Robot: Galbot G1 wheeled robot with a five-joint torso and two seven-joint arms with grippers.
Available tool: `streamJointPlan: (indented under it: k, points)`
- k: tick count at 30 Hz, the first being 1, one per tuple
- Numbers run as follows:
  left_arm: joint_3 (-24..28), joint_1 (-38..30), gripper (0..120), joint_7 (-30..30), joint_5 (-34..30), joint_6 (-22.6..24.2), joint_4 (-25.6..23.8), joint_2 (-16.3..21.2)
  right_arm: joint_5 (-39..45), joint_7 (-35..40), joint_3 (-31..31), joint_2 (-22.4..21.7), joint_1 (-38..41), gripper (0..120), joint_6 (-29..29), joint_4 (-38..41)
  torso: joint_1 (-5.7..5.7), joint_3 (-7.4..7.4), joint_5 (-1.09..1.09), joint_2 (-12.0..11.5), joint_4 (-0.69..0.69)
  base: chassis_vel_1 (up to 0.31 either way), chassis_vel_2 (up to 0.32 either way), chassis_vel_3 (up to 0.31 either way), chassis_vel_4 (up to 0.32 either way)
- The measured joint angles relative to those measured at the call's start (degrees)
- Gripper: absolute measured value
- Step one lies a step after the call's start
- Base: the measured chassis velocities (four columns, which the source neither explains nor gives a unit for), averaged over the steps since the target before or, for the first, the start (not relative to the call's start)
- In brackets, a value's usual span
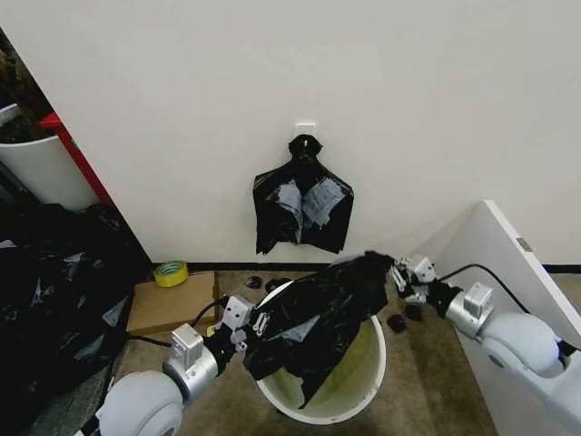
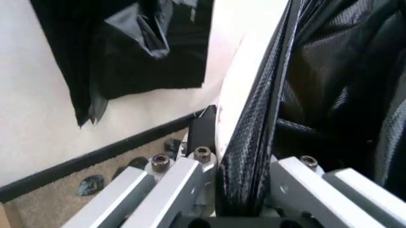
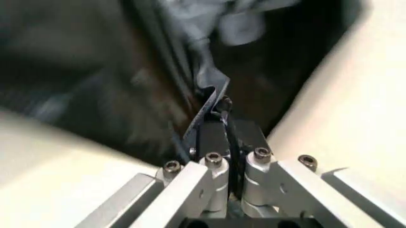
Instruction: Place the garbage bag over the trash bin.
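My left gripper [image 1: 260, 324] and right gripper [image 1: 397, 272] each pinch the thin, glossy black plastic garbage bag [image 1: 313, 313]. I see it stretched between them over the round white plastic trash bin [image 1: 363, 386].

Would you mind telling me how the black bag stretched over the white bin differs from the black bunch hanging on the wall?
The garbage bag is spread out between the left claw and right claw above the trash bin; the wall bunch hangs free from a knot. The garbage bag is black with a small grey patch; the wall bunch shows larger grey patches. Both are wrinkly, glossy black plastic.
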Motion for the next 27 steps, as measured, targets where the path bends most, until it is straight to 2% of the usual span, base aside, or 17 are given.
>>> streamJointPlan:
  k: [3, 6, 12, 14, 18, 21, 22, 27]
  points:
    - [-0.5, -0.2, 1, -1.3, -2.3, 0.0, 0.0, -0.6, -2.0, -3.7, 0.6, -0.4, -0.6, 0, 1.8, -0.6, 0.0, 0.0, 0.01, 0.0, 0.02, 0.0, 0.0, 0.0, 0.0]
    - [-0.7, -0.2, 1, -2.4, -3.2, 0.0, 0.0, -0.9, -0.7, -1.5, 0.6, -0.1, -0.5, 1, 1.3, -0.3, 0.0, 0.0, 0.0, 0.0, 0.02, 0.0, 0.0, 0.0, 0.0]
    - [-1.5, -0.8, 1, -7.7, -9.9, 0.8, 1.1, -2.9, 9.5, 4.8, 2.4, 1.2, -1.6, 27, -4.5, 1.7, 0.0, 0.0, 0.0, 0.0, 0.02, 0.0, 0.0, 0.0, 0.0]
    - [-1.6, -0.9, 1, -8.1, -10.5, 0.9, 1.3, -3.1, 10.6, 5.1, 2.6, 1.3, -1.7, 30, -5.0, 1.9, 0.0, 0.0, 0.0, 0.0, 0.01, 0.0, 0.0, 0.0, 0.0]
    - [-1.6, -1.2, 1, -10.3, -12.2, 1.0, 2.1, -3.8, 15.6, 7.7, 3.7, 2.6, -1.8, 45, -7.2, 2.2, 0.0, 0.0, 0.0, 0.0, 0.01, 0.0, 0.0, 0.0, 0.0]
    - [-1.6, -1.5, 1, -14.3, -14.2, 1.2, 3.2, -4.5, 20.7, 13.4, 6.4, 4.6, -1.9, 59, -10.2, 3.0, 0.0, 0.0, 0.0, 0.0, 0.02, 0.0, 0.0, 0.0, 0.0]
    - [-1.6, -1.5, 1, -14.3, -14.2, 1.2, 3.2, -4.5, 20.7, 13.4, 6.4, 4.6, -1.9, 59, -10.2, 3.0, 0.0, 0.0, 0.0, 0.0, 0.02, 0.0, 0.0, 0.0, 0.0]
    - [-1.6, -1.1, 1, -20.4, -18.2, 1.3, 4.0, -6.1, 22.2, 22.9, 7.9, 7.5, -2.8, 80, -14.6, 8.9, 0.0, 0.01, 0.01, 0.0, 0.02, 0.0, 0.0, 0.0, 0.0]
